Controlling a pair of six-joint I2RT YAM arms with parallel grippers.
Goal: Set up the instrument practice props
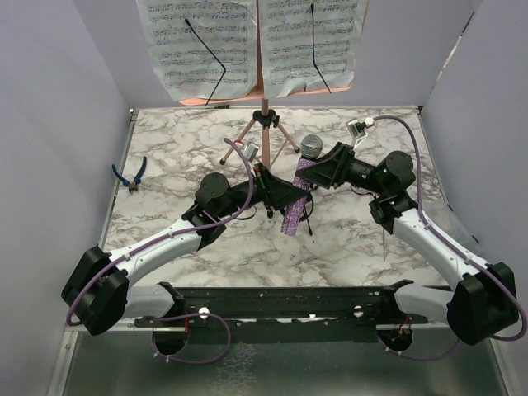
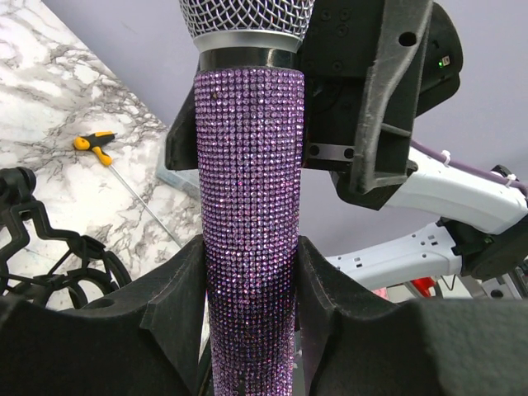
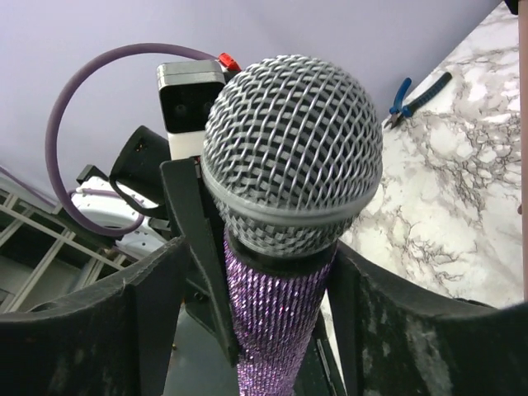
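Observation:
The glittery purple microphone (image 1: 299,191) is held tilted above the table's middle, its mesh head (image 3: 293,153) uppermost. My left gripper (image 2: 250,280) is shut on its body, both pads pressed against it. My right gripper (image 3: 260,280) straddles the microphone just under the head. Its jaws are open, with a gap on one side. The small black shock-mount (image 2: 49,276) stands just below and beside the microphone (image 2: 247,206). The pink music stand (image 1: 264,124) stands at the back on its tripod legs, holding white sheet-music pages (image 1: 252,41).
The blue-handled pliers (image 1: 130,173) lie at the table's left edge and also show in the right wrist view (image 3: 417,92). The yellow-handled screwdriver (image 2: 95,147) lies on the marble to the right of the microphone. Purple walls enclose the table on three sides.

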